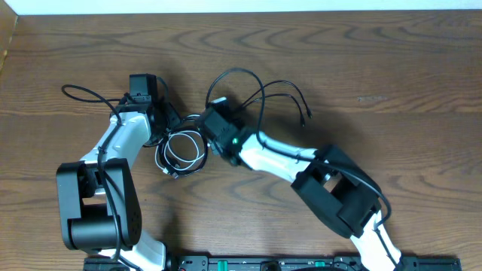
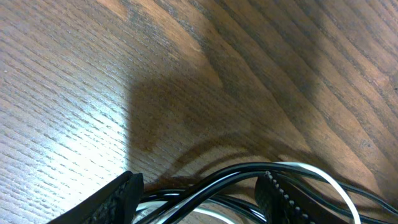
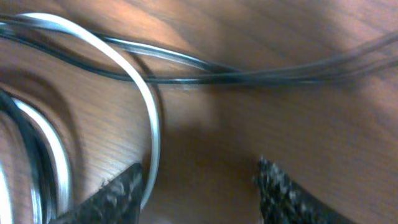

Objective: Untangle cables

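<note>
The cables [image 1: 181,153] lie as a small tangled coil of white and black cord on the wooden table, between my two grippers. Longer black cables [image 1: 242,74] loop up behind the right wrist and end in small plugs [image 1: 308,115]. My left gripper [image 1: 167,125] is open, and in the left wrist view [image 2: 199,186] several black cables [image 2: 231,176] and the white cable [image 2: 314,172] run between its fingers. My right gripper [image 1: 198,126] is open and empty [image 3: 199,183]. The white cable [image 3: 150,106] curves just beside its left finger, and thin black cables [image 3: 186,78] cross ahead of it.
The left arm's own thick black wire [image 1: 83,94] arcs out at the left. The arm bases [image 1: 98,214] and a black rail [image 1: 248,263] stand along the table's front edge. The table's back edge [image 1: 241,10] is at the top.
</note>
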You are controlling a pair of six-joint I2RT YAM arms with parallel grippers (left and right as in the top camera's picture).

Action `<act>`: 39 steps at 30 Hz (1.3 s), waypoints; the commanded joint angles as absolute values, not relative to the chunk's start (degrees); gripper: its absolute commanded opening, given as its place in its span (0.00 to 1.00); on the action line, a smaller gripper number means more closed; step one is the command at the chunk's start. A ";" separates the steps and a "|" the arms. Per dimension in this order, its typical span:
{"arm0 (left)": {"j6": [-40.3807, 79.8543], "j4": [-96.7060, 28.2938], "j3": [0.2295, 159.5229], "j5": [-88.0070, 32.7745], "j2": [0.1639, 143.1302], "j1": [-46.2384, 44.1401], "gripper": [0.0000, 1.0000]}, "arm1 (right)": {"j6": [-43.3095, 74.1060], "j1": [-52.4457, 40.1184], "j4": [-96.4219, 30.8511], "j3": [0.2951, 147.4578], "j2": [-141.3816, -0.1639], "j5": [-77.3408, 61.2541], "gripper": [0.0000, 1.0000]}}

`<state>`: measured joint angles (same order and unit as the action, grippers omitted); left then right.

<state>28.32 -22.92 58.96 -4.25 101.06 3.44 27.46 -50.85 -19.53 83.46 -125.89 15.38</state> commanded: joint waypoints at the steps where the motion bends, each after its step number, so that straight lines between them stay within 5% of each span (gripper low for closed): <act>1: 28.18 -23.07 58.70 -4.29 101.41 3.42 0.63 | 28.69 -47.68 -30.89 81.93 -132.99 7.75 0.55; 10: 28.16 -23.09 58.70 -4.32 101.41 3.42 0.63 | 30.24 -40.82 -34.13 81.97 -132.99 -0.84 0.55; 15: 27.27 -22.55 58.72 -9.10 101.41 3.42 0.45 | 30.22 -36.82 -34.83 81.97 -132.99 -4.25 0.49; 17: 26.65 -22.17 58.70 -10.44 101.41 3.42 0.45 | 30.20 -35.46 -35.29 81.97 -132.99 -4.84 0.41; 26: 19.94 -19.14 58.72 -22.52 101.41 3.42 0.48 | 29.10 -29.69 -38.98 83.92 -132.94 -9.26 0.40; 30: 19.99 -19.20 58.70 -19.86 101.41 3.49 0.48 | 21.17 -28.47 -46.94 90.45 -132.53 -9.93 0.51; 39: 21.76 -21.21 58.72 -12.97 101.36 5.34 0.48 | 11.38 -33.56 -51.64 100.77 -132.53 -27.75 0.57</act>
<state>21.63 -20.67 58.96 -15.68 101.06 3.81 17.08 -30.17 -52.58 100.42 -130.19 -17.82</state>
